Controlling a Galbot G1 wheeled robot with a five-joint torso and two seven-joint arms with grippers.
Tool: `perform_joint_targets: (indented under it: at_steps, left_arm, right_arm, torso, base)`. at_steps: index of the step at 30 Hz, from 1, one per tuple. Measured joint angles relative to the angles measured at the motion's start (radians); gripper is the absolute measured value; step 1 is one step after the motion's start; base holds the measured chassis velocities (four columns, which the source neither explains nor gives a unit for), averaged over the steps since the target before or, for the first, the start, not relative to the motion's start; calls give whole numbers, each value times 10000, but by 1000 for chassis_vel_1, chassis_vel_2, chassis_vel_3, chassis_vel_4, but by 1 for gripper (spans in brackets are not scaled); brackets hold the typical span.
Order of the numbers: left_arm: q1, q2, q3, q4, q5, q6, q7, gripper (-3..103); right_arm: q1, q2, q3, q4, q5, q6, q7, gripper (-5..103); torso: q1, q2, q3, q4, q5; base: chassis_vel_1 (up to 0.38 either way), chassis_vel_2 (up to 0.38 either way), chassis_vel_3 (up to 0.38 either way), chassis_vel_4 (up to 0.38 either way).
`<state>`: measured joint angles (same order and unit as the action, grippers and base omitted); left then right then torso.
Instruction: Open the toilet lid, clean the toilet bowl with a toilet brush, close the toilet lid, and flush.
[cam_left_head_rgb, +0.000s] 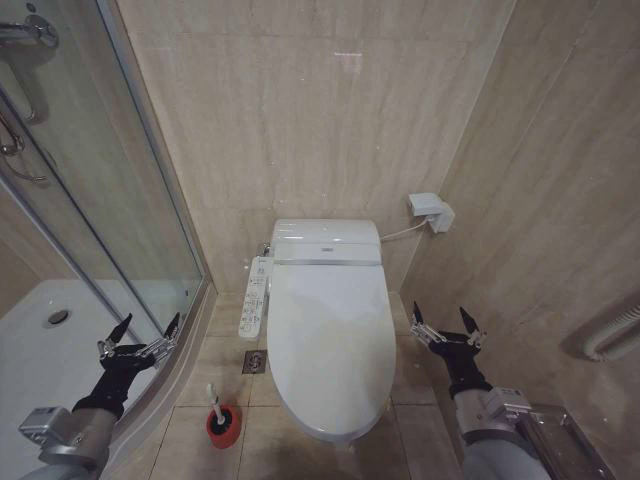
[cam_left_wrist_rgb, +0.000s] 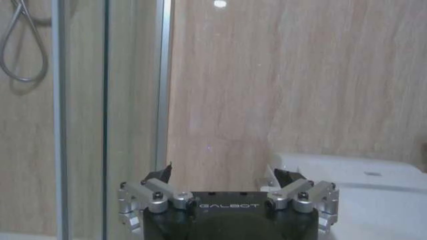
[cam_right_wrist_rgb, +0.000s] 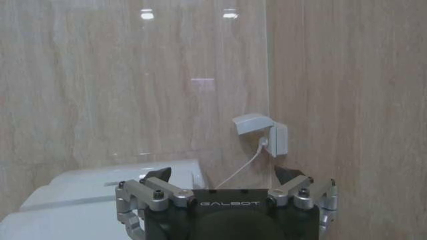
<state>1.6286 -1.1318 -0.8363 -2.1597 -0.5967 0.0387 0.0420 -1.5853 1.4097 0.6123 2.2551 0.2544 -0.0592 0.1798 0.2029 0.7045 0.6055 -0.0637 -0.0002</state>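
Head view: the toilet lid (cam_left_head_rgb: 328, 340) lies closed over the bowl, so opening it is the step in hand. Left gripper (cam_left_head_rgb: 146, 330) and right gripper (cam_left_head_rgb: 446, 322) flank it, fingers spread, empty. One must reach under the lid's front edge; the toilet brush (cam_left_head_rgb: 214, 402) waits on the floor at its left.

Toilet lid (cam_left_head_rgb: 328, 340) down at centre, toilet brush (cam_left_head_rgb: 213, 399) in holder (cam_left_head_rgb: 224, 424) just left, shower tray (cam_left_head_rgb: 40, 340) far left.

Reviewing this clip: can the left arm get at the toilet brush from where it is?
Probably yes. The left pincer hangs open beside the shower enclosure, and the toilet brush stands upright in its red holder on the floor just below and inboard of it, handle exposed, nothing between them. The toilet lid is shut alongside.
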Motion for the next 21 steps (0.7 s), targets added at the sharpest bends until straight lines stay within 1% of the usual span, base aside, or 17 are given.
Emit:
perform_joint_targets:
  at_steps: [2, 3, 5, 6, 8, 9, 11, 12, 14, 15, 17, 18, 19, 21]
  left_arm:
    - [-423, 369, 220, 494, -166, -123, -1, 100]
    - [-423, 369, 220, 494, -166, -123, -1, 100]
    - [-948, 868, 453, 1078, -376, -281, -3, 100]
    - [-948, 868, 453, 1078, -376, -281, -3, 100]
    - [-1437, 1311, 682, 1505, -545, -380, 1, 100]
    - [-1437, 1311, 682, 1505, -545, -380, 1, 100]
    - [-1830, 1590, 965, 1748, -763, -408, 6, 100]
    - [-2000, 1679, 1090, 1851, -816, -419, 4, 100]
    - [-2619, 1967, 1643, 2355, -885, -514, -12, 100]
    - [-2619, 1967, 1643, 2355, -885, -514, -12, 100]
    - [-3313, 2234, 2246, 3044, -958, -649, -25, 99]
    - [-3741, 2392, 2588, 3502, -1009, -737, -37, 99]
    - [-3741, 2392, 2588, 3502, -1009, -737, -37, 99]
    - [-4837, 2700, 3368, 4481, -1156, -886, -55, 99]
  right_arm:
    - [0, -1, 0, 0, 0, 0, -1, 100]
    - [0, -1, 0, 0, 0, 0, -1, 100]
    - [0, 0, 0, 0, 0, 0, 1, 100]
    - [0, 0, 0, 0, 0, 0, 1, 100]
    - [0, 0, 0, 0, -1, 0, 0, 100]
    - [0, 0, 0, 0, -1, 0, 0, 100]
    - [0, 0, 0, 0, -1, 0, -1, 100]
    - [0, 0, -1, 0, -1, 0, -1, 100]
    - [-1, -1, 0, 0, -1, 0, -1, 100]
    - [-1, -1, 0, 0, -1, 0, -1, 100]
    - [0, 0, 0, 1, -1, 0, 0, 100]
    - [0, 0, 0, 0, -1, 0, 3, 100]
    - [0, 0, 0, 0, -1, 0, 3, 100]
    - [2, 1, 0, 1, -1, 0, 0, 100]
  torso:
    - [0, 0, 0, -1, -3]
    - [0, 0, 0, -1, -3]
    - [0, 0, 0, -5, 0]
    - [0, 0, 0, -5, 0]
    - [1, 0, 1, -6, -1]
    - [1, 0, 1, -6, -1]
    - [1, -1, 1, 0, 2]
    - [1, 0, 1, -2, 1]
    - [0, 0, 0, -1, 2]
    - [0, 0, 0, -1, 2]
    - [0, 0, 0, -5, 0]
    - [1, 0, 0, -2, 2]
    - [1, 0, 0, -2, 2]
    - [1, -1, 1, -5, 0]
  base:
    - [0, 0, 0, 0]
    - [0, 0, 0, 0]
    - [0, 0, 0, 0]
    - [0, 0, 0, 0]
    - [0, 0, 0, 0]
    - [0, 0, 0, 0]
    - [0, 0, 0, 0]
    - [0, 0, 0, 0]
    - [0, 0, 0, 0]
    - [0, 0, 0, 0]
    - [0, 0, 0, 0]
    - [0, 0, 0, 0]
    - [0, 0, 0, 0]
    - [0, 0, 0, 0]
